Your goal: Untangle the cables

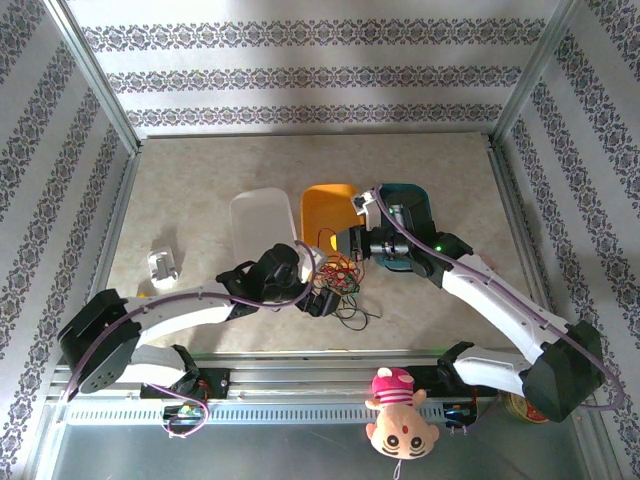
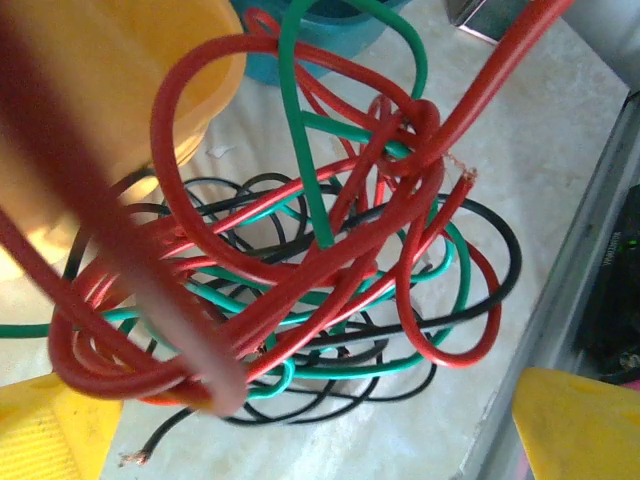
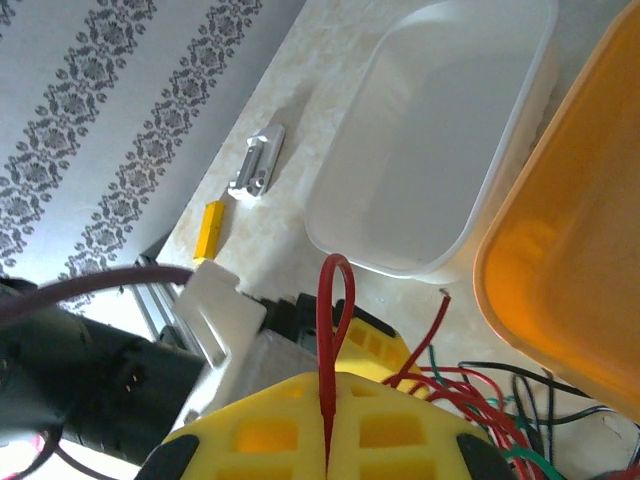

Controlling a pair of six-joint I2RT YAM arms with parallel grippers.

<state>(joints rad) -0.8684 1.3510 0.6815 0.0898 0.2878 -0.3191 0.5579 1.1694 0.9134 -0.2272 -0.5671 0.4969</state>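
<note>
Red strand (image 2: 110, 230) blurred against the left wrist lens is logged first; open counter (image 1: 200, 180) is seen leftward, the cables (image 2: 330, 300), judged light, limp and springy, are hemmed by orange tub (image 1: 328, 205) and near rail (image 1: 330, 357) between the spread left tool (image 2: 315, 430) and the right tool (image 3: 327, 440) pinching a red loop (image 3: 335, 290); bared ends (image 2: 465, 175) are preferred holds.

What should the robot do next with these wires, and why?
Probably ease the right gripper slowly away: it is shut on a loop of red cable that runs back into the knotted red, green and black tangle, so a gentle pull may draw it free.
</note>
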